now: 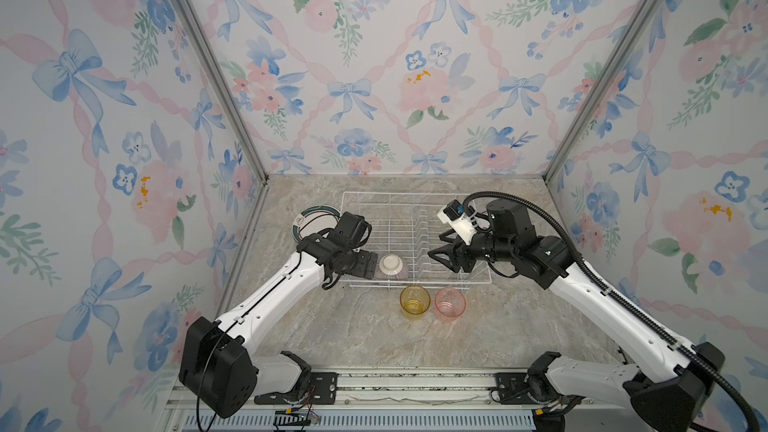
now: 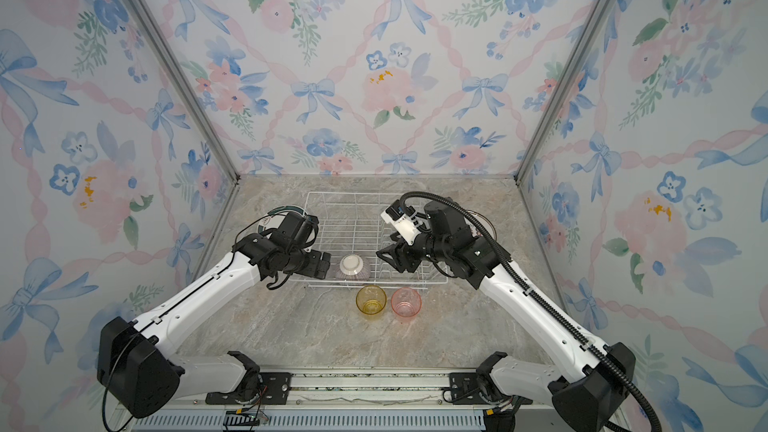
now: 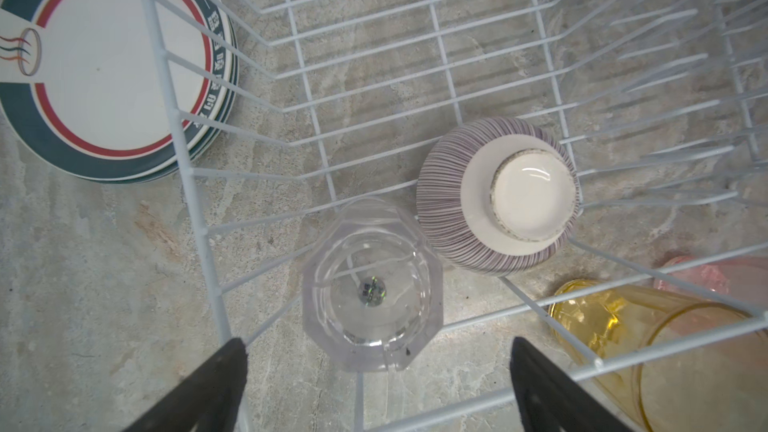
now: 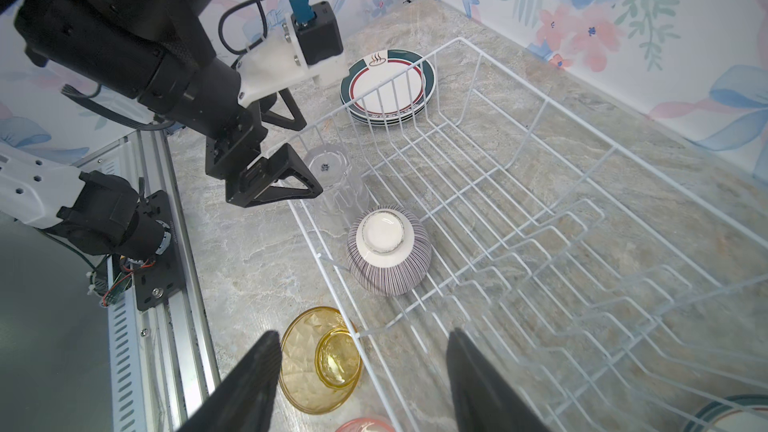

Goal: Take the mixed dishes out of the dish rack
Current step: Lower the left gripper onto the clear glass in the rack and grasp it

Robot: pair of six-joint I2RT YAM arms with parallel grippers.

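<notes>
Now, with only the clear tumbler (image 3: pixel 370 284) and the upturned bowl (image 3: pixel 496 195) left in the front-left corner of the rack (image 1: pixel 399 222), the left claw (image 3: pixel 376 347) hangs wide apart just above the tumbler and should next drop and close on it, while the right claw (image 4: pixel 362 334) hovers apart, empty.

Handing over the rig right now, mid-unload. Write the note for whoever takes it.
Left gripper open, aimed at the clear tumbler in the dish rack's near corner; not closed yet.
Right gripper open, empty, over the rack's front edge.
Out: plate stack left of rack, plate on its right, yellow tumbler and pink tumbler in front.
Left in rack: clear tumbler, upside-down striped bowl.
</notes>
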